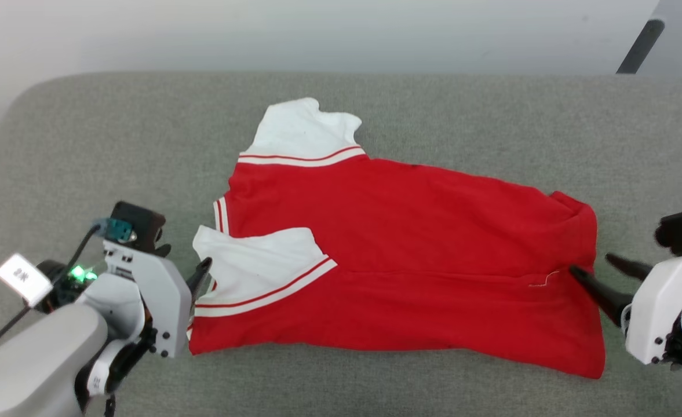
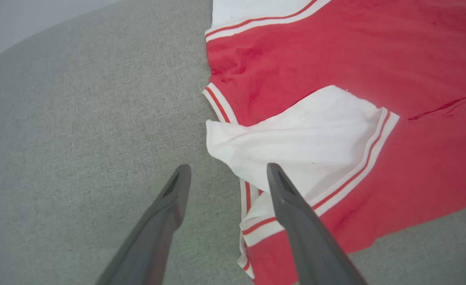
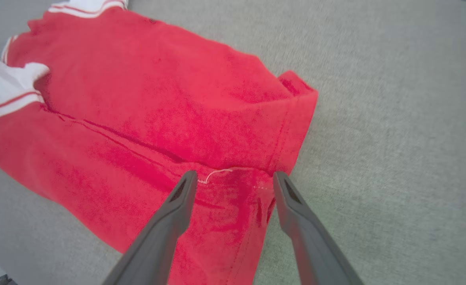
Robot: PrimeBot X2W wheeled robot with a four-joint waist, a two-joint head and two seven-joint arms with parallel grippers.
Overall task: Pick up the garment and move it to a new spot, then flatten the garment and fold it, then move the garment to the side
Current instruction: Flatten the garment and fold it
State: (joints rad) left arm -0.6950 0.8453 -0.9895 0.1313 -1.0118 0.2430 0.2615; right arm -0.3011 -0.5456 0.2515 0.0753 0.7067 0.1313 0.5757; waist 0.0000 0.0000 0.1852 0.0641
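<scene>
Currently the grey fabric-covered surface (image 1: 433, 104) carries the garment (image 1: 410, 231) near its centre. I read the red jersey as lying plain side up, with no lettering visible and a lengthwise crease along the body. Its long axis runs left to right across the head view, with the sleeve end toward my left arm and the hem end toward my right.

The left gripper (image 1: 185, 260) sits at the sleeve end with its fingers apart and clamps nothing. In the left wrist view, one finger overlaps the near white sleeve (image 2: 304, 150) and the other stands over bare surface. The right gripper (image 1: 593, 264) sits at the hem end, also spread and empty, with its fingertips straddling the hem edge (image 3: 280, 158).

Each arm is therefore nearest its own end of the garment. I judge that the next fold or the sideways move calls for a grasp at both ends. A loose white thread (image 3: 217, 173) lies at the hem between the right fingertips.
</scene>
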